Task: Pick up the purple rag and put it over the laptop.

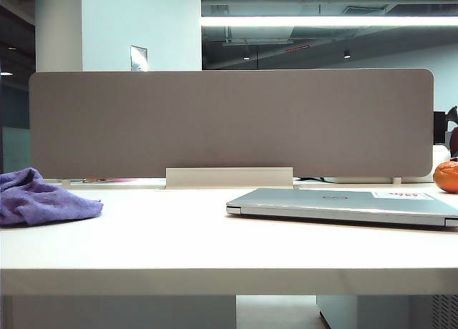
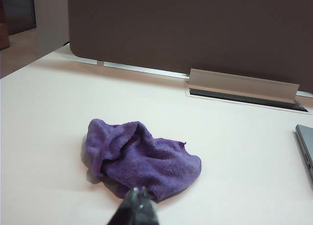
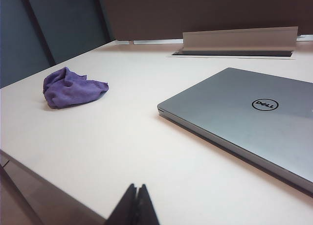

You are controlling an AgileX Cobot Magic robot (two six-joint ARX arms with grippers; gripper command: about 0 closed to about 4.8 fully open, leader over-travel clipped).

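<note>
Purple rag point(image 1: 43, 198) sits crumpled at 9 o'clock, laptop point(image 1: 343, 204) lies lengthwise toward 3; left hand point(image 2: 138, 198) and right hand point(image 3: 137, 195) both pinched closed, empty.

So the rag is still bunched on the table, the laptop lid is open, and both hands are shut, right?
Not quite: the laptop lid is closed flat, as the right wrist view shows. The rag is bunched on the table, and the left hand and right hand are shut.
</note>
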